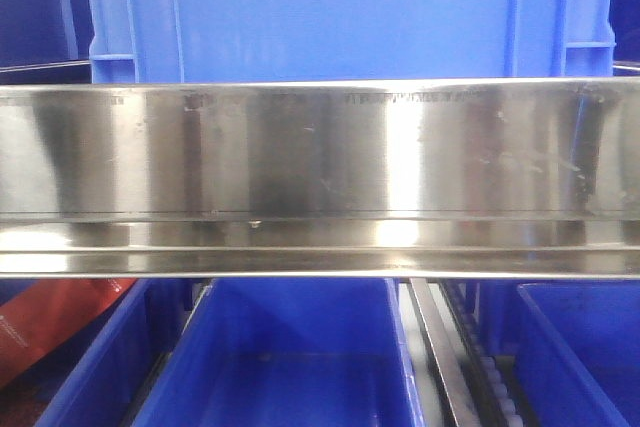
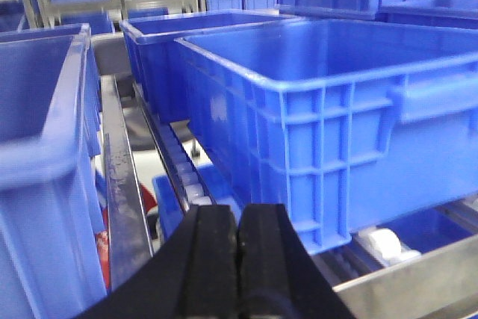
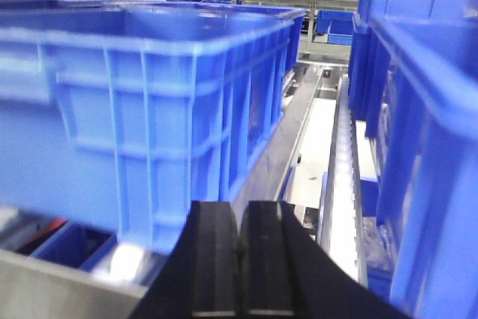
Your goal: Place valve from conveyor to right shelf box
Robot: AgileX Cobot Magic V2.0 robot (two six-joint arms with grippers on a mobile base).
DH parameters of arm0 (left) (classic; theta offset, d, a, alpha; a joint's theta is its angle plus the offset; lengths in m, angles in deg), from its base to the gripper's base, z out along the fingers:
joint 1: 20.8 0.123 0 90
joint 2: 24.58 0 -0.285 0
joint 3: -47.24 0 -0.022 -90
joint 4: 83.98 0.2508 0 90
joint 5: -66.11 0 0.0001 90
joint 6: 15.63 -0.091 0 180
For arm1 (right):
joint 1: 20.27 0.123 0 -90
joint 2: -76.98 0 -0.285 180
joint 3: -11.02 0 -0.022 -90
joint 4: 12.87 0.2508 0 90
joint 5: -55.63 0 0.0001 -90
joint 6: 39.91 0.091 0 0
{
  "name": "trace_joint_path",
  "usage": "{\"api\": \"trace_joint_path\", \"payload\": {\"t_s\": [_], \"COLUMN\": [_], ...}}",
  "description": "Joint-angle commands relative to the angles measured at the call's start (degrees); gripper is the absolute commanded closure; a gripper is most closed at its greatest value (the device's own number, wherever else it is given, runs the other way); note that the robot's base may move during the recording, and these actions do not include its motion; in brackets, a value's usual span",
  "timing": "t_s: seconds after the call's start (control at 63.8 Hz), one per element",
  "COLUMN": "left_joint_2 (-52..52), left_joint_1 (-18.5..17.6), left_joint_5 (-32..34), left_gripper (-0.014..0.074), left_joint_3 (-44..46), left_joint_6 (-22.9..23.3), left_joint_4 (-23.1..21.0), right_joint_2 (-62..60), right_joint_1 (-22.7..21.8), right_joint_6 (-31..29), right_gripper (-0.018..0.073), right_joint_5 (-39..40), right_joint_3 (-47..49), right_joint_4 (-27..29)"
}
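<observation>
The valve and the conveyor are out of view in all three views. My left gripper (image 2: pixel 237 218) is shut and empty, its black jaws pressed together in front of a large blue shelf box (image 2: pixel 336 102). My right gripper (image 3: pixel 239 214) is shut too, with nothing seen between its jaws, beside the same large blue box (image 3: pixel 149 95) on its left. In the front view a blue box (image 1: pixel 350 12) stands on the shelf above a shiny steel shelf rail (image 1: pixel 320 157). Neither gripper shows in the front view.
Blue bins (image 1: pixel 290 357) sit on the lower shelf level under the rail, with a red object (image 1: pixel 50 327) at the lower left. White roller tracks (image 2: pixel 183 166) and steel rails (image 3: pixel 340 184) run between the boxes. More blue boxes (image 3: pixel 426 169) stand close at the right.
</observation>
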Motion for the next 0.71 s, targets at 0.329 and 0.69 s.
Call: {"api": "trace_joint_path", "payload": {"t_s": [0.329,0.69], "left_joint_2": [8.1,8.1], "left_joint_1": [0.1,0.1], "left_joint_5": [8.4,8.5], "left_gripper": [0.0708,0.0708], "left_joint_3": [-11.0,-11.0], "left_joint_6": [0.5,0.5], "left_joint_4": [-2.1,-2.3], "right_joint_2": [-4.2,-4.2], "right_joint_1": [-0.2,-0.2], "right_joint_6": [-0.1,-0.1], "right_gripper": [0.0721,0.0721], "right_joint_5": [0.6,0.6], "right_joint_3": [-4.4,-4.4], "right_joint_4": [-0.3,-0.3]}}
